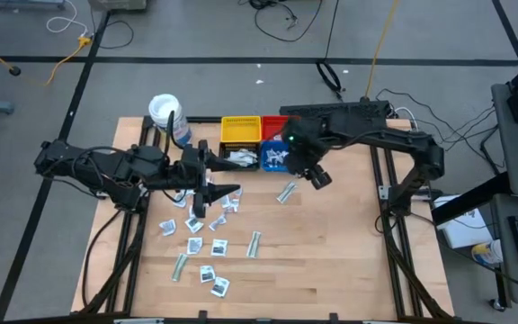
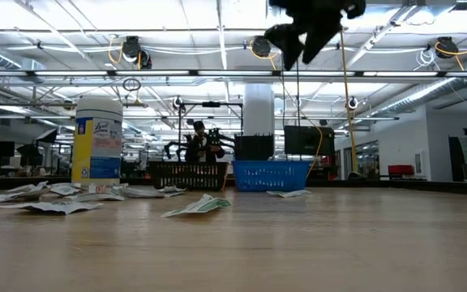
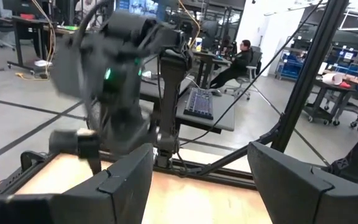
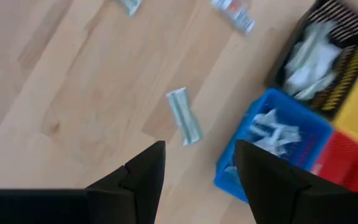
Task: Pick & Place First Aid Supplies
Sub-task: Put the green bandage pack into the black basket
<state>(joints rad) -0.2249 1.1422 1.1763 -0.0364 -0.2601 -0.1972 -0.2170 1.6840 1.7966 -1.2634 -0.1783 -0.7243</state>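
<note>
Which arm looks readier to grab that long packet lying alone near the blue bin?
Probably the right. Its open, empty right gripper hovers close to the long packet beside the blue bin, while the left gripper sits farther off over the scattered pile.

I see bare table (image 1: pixel 331 261) on my right and near side. Scattered packets (image 1: pixel 207 236) crowd the left-centre; bins (image 1: pixel 241 142) and a jar (image 1: pixel 165 115) block the far edge. One strip (image 1: pixel 286 192) lies beneath the raised right gripper (image 1: pixel 316 176).

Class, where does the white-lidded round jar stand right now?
In the high view, the jar stands at the table's far left corner, just left of the yellow bin.
</note>
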